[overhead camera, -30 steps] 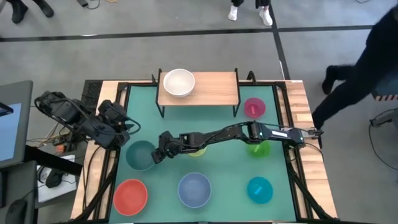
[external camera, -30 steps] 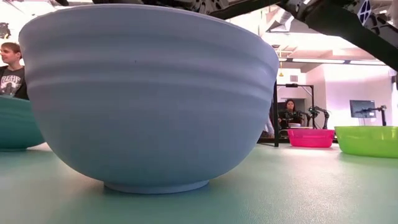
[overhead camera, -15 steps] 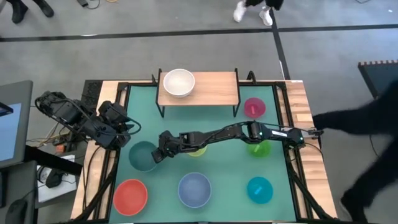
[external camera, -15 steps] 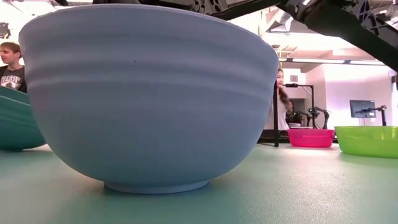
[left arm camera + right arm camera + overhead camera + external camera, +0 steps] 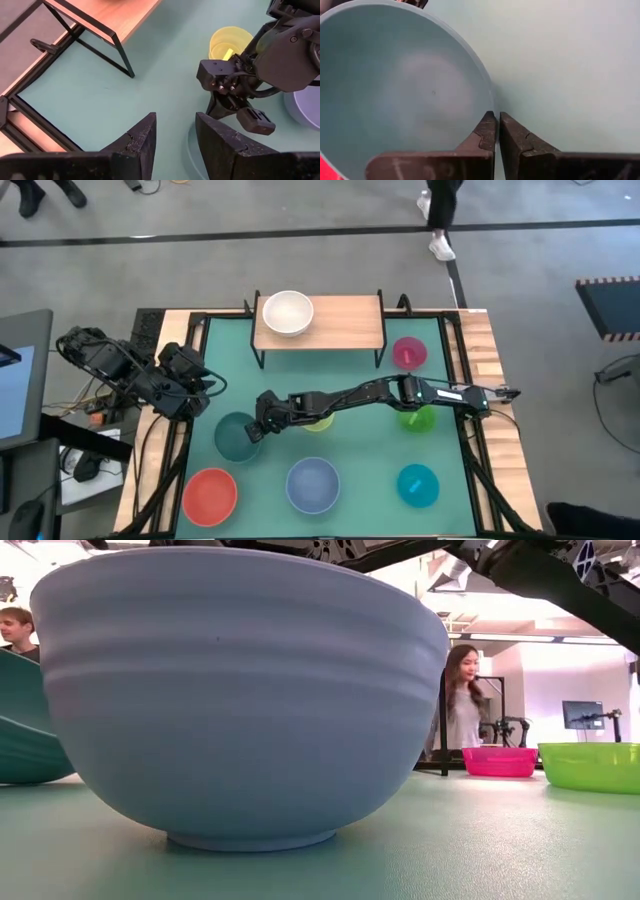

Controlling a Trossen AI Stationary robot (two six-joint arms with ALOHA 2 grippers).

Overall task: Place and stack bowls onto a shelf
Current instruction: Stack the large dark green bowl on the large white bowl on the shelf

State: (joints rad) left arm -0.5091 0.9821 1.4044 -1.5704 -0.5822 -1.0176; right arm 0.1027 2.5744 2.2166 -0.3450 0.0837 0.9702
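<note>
Change: the dark teal round plastic bowl (image 5: pixel 238 436) now lies closer to the table's middle than a second ago, and in the low view its rim is tilted up on one side; before it sat flat.
Right gripper: the right gripper (image 5: pixel 258 425) was wide apart a second ago; now its fingers (image 5: pixel 486 131) are pressed together on the right rim of the teal bowl.
Meaning: I judge the grasp is made and the lift to the shelf is starting.
Left gripper: the left gripper (image 5: pixel 190 392) waits at the table's left edge, fingers (image 5: pixel 142 140) partly apart, holding nothing.
Shelf: the small low table with a light wooden plank top and black metal legs (image 5: pixel 340 320) stands at the far side; the white round bowl (image 5: pixel 288 312) sits on its left end, the rest of the top is bare.
Open room: between the teal bowl and the shelf the green mat is free.
Edges: the yellow bowl (image 5: pixel 316 421) lies under the right arm, just beside the gripper; the periwinkle blue bowl (image 5: pixel 313 484) and the red bowl (image 5: pixel 210 493) are near, toward the front edge.
Risk: a one-sided rim grip may let the bowl swing or slip.
</note>
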